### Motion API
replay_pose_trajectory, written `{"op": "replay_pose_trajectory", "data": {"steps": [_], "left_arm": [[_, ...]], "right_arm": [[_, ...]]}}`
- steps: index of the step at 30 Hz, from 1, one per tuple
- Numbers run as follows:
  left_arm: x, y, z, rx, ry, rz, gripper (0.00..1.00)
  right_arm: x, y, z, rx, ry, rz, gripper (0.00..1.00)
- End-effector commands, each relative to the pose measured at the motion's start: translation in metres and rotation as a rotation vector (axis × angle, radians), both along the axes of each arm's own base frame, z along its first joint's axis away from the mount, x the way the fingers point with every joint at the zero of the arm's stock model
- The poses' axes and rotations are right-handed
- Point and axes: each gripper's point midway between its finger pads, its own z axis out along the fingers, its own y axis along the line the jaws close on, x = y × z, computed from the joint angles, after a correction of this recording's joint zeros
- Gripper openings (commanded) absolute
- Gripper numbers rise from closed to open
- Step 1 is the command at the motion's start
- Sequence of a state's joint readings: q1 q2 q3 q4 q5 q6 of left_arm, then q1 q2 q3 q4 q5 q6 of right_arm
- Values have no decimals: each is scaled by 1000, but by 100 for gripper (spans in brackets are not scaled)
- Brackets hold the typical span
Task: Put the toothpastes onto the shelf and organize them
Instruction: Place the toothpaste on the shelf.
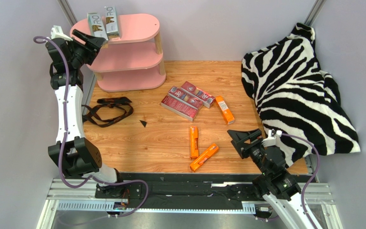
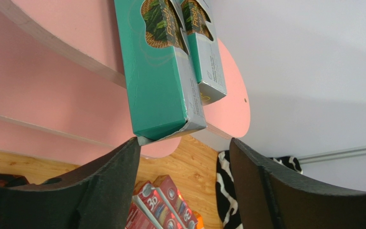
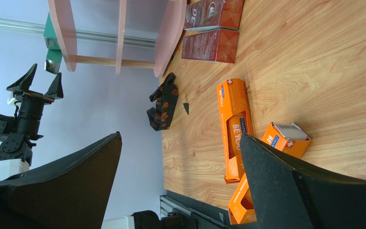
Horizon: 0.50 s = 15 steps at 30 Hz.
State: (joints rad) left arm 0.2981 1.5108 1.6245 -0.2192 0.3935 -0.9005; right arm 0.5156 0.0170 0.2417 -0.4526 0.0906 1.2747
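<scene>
Left claw (image 1: 94, 40): we see it released, at the shelf's (image 1: 127, 50) top board;
Silver-grey cartons (image 1: 97, 26): two, side by side atop the shelf;
Right claw (image 1: 244, 135): spread wide, empty, well apart from the shelf

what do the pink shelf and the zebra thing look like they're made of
Pink three-tier oval shelf: probably painted wood or fibreboard with a matt finish, and pale bare-wood pegs between the boards. Zebra-print cloth: soft, plush-looking fabric; it drapes in folds.
</scene>
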Motion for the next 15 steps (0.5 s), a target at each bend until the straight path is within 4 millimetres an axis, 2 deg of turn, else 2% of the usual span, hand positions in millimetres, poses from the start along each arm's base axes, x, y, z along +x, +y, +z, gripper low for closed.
{"op": "replay_pose_trajectory", "data": {"steps": [1, 2, 7, 15], "left_arm": [[-10, 4, 23, 0, -62, 29, 71], [-10, 5, 23, -3, -63, 31, 65], [-7, 8, 24, -17, -66, 50, 56], [0, 15, 20, -33, -59, 67, 54]], "right_arm": [[-2, 3, 11, 26, -33, 18, 100], [-2, 2, 11, 25, -33, 16, 100], [-2, 2, 10, 25, -26, 14, 100], [-1, 2, 6, 22, -19, 12, 100]]}}
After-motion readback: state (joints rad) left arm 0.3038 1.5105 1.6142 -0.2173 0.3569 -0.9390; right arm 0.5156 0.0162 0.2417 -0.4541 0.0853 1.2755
